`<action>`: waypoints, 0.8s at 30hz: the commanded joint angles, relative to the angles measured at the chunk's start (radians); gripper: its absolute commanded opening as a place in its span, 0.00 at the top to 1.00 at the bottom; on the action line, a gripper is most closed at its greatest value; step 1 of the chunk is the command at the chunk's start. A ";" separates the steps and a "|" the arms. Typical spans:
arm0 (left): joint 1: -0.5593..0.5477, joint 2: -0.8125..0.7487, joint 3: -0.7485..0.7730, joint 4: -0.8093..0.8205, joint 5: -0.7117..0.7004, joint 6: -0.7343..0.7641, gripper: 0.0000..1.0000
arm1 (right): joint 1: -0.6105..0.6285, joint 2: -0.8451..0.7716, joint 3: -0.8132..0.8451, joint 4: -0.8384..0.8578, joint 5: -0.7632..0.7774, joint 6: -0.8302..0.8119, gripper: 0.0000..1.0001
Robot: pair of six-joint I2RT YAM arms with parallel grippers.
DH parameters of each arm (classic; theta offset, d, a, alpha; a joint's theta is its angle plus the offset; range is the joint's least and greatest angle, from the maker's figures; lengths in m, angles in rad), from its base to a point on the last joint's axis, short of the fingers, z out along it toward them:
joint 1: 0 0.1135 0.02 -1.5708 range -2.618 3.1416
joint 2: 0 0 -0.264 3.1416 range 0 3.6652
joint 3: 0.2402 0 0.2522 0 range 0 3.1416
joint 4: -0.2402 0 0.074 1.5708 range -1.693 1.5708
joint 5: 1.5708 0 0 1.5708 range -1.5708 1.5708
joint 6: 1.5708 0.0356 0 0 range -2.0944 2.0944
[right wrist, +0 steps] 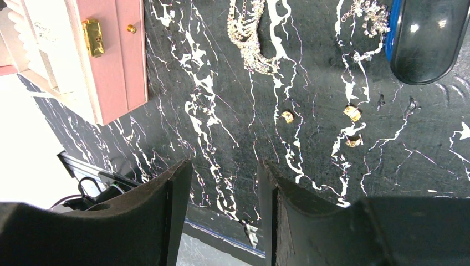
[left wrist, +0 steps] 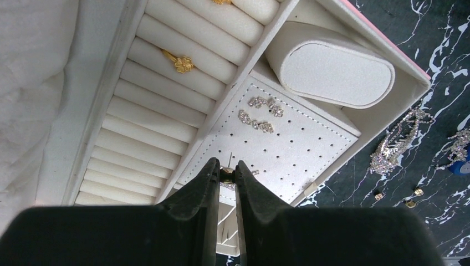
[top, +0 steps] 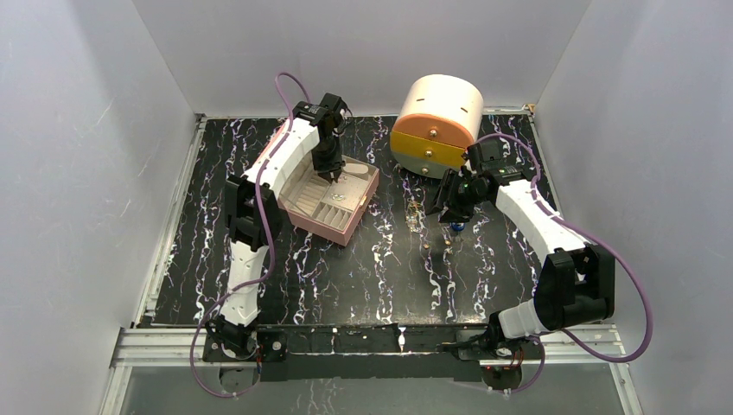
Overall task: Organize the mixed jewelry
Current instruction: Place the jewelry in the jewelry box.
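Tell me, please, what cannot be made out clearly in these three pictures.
- Left wrist view: the small gold piece in the left gripper is mostly hidden by the fingers; I cannot tell whether it is a ring or an earring.
- Top view: the loose pieces on the table are too small to identify.
- Right wrist view: the blue object is cut off by the top and right edges.

The left arm (top: 277,160) is reaching over the box (top: 321,226), its wrist bending straight down. The left gripper (top: 331,176) is hanging inside the box's far half, its fingers pinching a tiny gold piece (left wrist: 226,176). The right arm (top: 527,212) is stretching forward, well right of the box, and the right gripper (top: 449,211) is pointing down with its fingers spread apart, holding nothing
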 commanded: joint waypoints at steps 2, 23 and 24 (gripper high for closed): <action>0.004 -0.035 -0.003 -0.025 0.035 0.003 1.00 | -0.001 -0.017 0.028 0.032 0.006 -0.014 0.44; 0.003 0.018 0.017 -0.003 0.003 0.001 1.00 | 0.002 -0.009 0.032 0.035 0.009 -0.015 0.44; 0.003 0.020 0.017 -0.003 0.007 0.001 1.00 | 0.002 -0.009 0.032 0.035 0.009 -0.015 0.44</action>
